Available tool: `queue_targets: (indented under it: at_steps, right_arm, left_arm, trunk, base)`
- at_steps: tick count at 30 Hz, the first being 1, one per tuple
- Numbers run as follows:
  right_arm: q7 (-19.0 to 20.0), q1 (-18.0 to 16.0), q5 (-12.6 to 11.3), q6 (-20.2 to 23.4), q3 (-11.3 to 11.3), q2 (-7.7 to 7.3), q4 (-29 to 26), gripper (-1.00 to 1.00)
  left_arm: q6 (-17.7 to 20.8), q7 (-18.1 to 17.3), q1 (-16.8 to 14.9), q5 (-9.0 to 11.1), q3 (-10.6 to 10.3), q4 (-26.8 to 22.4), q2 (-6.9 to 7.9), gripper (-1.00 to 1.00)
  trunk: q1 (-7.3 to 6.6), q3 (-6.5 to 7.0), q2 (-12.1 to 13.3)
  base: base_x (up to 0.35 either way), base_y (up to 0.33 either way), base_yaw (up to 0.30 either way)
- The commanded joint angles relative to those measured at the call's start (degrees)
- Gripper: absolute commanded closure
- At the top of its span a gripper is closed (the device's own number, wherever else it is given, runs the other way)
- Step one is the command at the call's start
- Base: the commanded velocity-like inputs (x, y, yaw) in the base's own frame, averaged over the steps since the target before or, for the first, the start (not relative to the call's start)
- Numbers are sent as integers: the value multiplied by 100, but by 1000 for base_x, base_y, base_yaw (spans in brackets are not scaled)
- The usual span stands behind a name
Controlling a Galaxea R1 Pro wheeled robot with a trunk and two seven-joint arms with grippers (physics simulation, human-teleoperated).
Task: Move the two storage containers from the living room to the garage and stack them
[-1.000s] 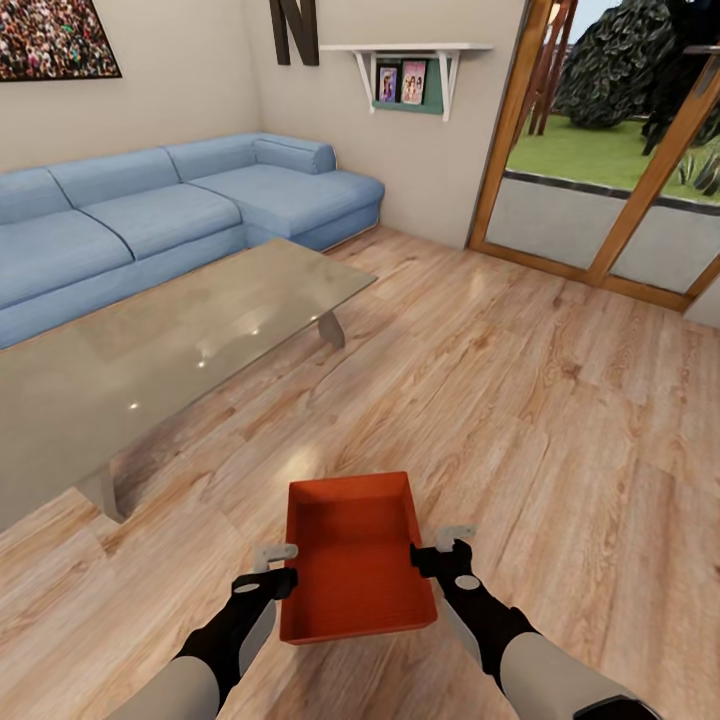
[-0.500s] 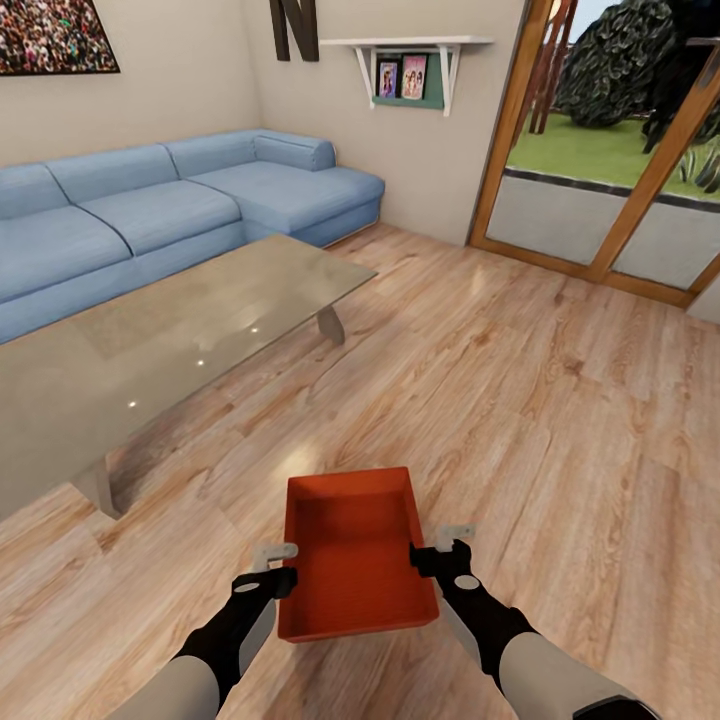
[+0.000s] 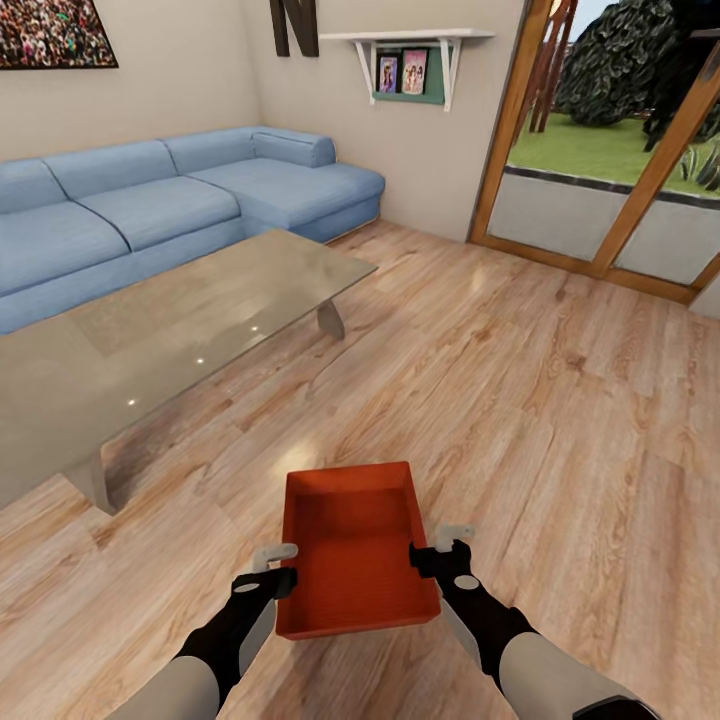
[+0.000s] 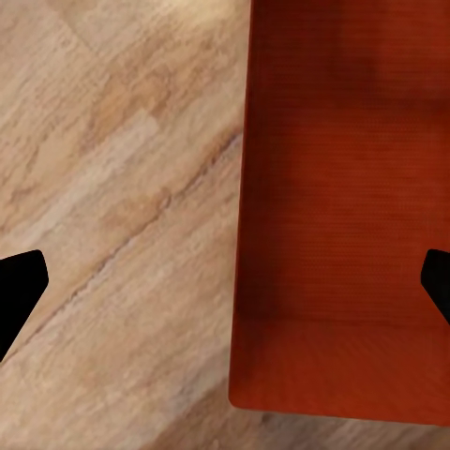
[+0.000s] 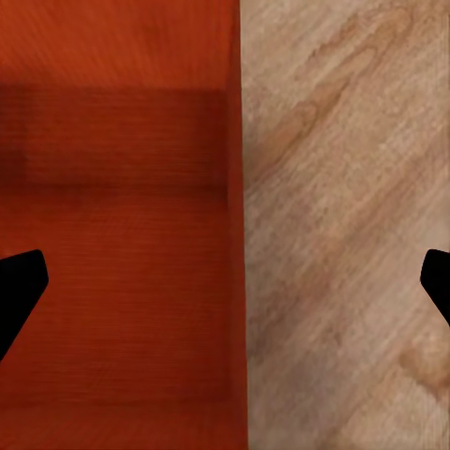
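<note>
- Orange-red storage container (image 3: 355, 550) standing on the light wood-plank flooring (image 3: 540, 400), between both arms, low in the head view and right in front of the trunk.
- Left pincer (image 3: 275, 568) straddling the container's left wall, one finger inside, one outside; fingers spread wide in the left wrist view, container wall (image 4: 337, 225) between the dark fingertips (image 4: 19, 291). Actually pinching the rim or not? Can't tell.
- Right pincer (image 3: 440, 546) same deal on the right wall; fingers wide apart in the right wrist view with the container (image 5: 117, 225) edge between them, grip not clear either.
- Versus a second ago: whole view shifted a bit, so camera moved, not the furniture. Glass coffee table (image 3: 150, 350), blue corner sofa (image 3: 180, 205) and wall shelf (image 3: 405, 60) sit slightly higher in frame.
- Container reaching a little higher in frame than before, pincers at about the same spots on its walls.
- Wood-framed glass doors (image 3: 610, 150) off to the right, garden beyond.
</note>
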Motion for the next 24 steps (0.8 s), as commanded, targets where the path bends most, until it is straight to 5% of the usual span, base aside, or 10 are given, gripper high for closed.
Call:
queue_targets:
  at_steps: [1,4,15,24]
  right_arm:
    - [-37,-4,-27,-18,45,-2,6,-100]
    - [-37,-4,-23,-19,44,-1,6,-100]
    - [-37,-4,-20,-19,44,-1,15,-100]
    - [-37,-5,-20,-27,44,-1,15,-100]
  left_arm:
    - [24,27,-1,59,-8,-13,0,-100]
    - [27,27,1,59,-7,-17,2,-100]
    - [24,26,-3,58,-11,-64,56,-100]
    - [23,28,-3,64,-11,-74,78,-100]
  trunk:
    - [22,-22,-43]
    - [88,-76,-163]
    - [-154,121,278]
    - [44,-40,-83]
  base:
    - [0,0,0]
    - [0,0,0]
    - [0,0,0]
    - [0,0,0]
